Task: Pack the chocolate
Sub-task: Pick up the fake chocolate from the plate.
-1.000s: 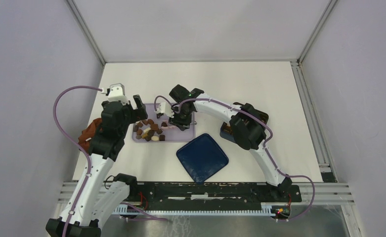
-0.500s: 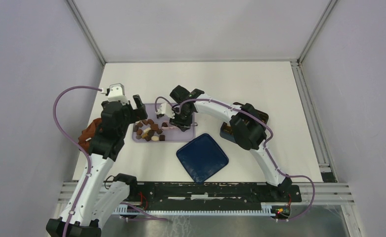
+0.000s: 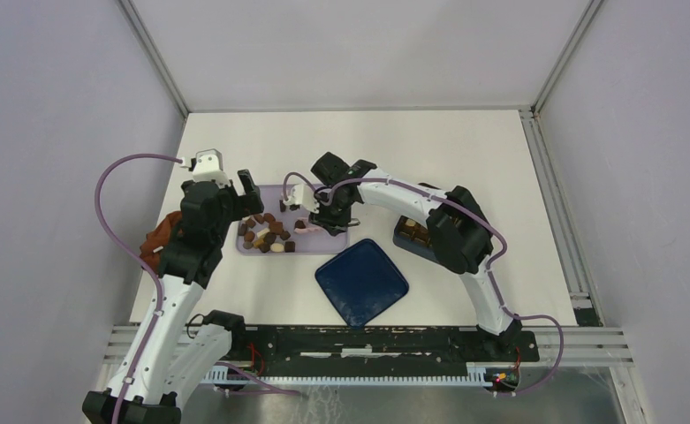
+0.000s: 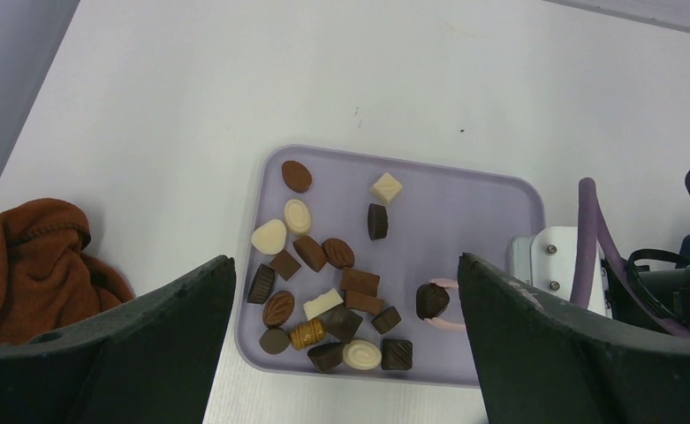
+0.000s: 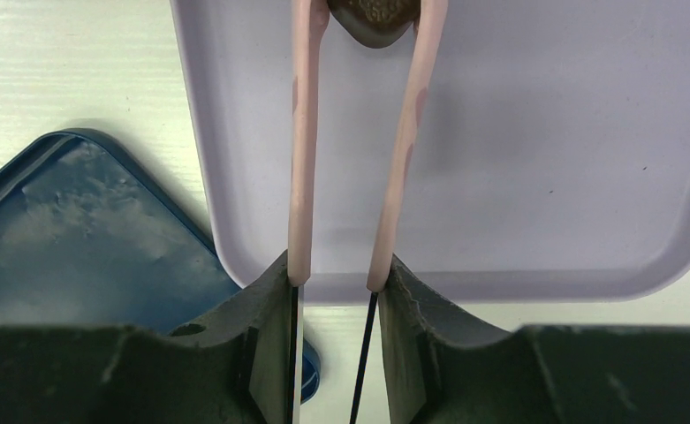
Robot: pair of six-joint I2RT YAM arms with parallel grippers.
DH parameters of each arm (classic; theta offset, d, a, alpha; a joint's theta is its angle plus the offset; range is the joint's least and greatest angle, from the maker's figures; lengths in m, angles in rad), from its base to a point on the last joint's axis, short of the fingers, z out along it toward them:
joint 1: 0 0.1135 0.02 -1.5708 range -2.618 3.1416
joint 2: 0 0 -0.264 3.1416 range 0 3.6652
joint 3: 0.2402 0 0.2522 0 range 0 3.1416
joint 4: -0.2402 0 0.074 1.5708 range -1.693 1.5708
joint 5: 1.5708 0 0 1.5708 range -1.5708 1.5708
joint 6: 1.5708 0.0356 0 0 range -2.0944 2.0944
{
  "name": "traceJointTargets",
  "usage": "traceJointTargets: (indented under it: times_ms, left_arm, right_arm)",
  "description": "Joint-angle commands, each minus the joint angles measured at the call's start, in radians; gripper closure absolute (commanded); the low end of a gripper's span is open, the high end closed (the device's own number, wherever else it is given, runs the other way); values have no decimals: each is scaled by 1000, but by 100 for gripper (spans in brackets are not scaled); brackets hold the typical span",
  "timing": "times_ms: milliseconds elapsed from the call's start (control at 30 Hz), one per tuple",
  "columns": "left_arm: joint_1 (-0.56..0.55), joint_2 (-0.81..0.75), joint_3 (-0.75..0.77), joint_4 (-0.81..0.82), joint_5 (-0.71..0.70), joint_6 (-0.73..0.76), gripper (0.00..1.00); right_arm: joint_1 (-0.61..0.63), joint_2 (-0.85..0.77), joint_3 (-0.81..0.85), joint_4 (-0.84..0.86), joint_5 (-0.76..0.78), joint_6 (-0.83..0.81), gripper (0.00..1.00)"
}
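Your right gripper (image 5: 337,296) has its fingers (image 5: 266,309) narrowed onto the pink tongs (image 5: 301,177), squeezing them so their tips pinch one dark chocolate piece (image 5: 372,16) at the bare right part of the lavender tray (image 5: 544,177); you cannot tell whether the piece is lifted off it. The rest of the chocolate (image 4: 323,300) in the tray lies loose in a cluster on the tray's left half, with dark, mid-brown and cream pieces mixed. Your left gripper (image 4: 343,260) hangs above that cluster, fingers spread wide and holding nothing, with a reddish-brown cloth (image 4: 32,256) on the tabletop (image 4: 191,88) beside the tray.
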Motion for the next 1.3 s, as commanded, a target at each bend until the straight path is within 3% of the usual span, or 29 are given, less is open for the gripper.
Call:
traceJointTargets:
  times_ms: [0,1267]
  left_arm:
    - [6,0,-8,29,9,38,0]
    - [6,27,-9,24,-8,40,0]
  right_arm:
    - [-11,-77,-22,37,-7,-7,77]
    - [-120,-413,-293,83,-108,-7,78]
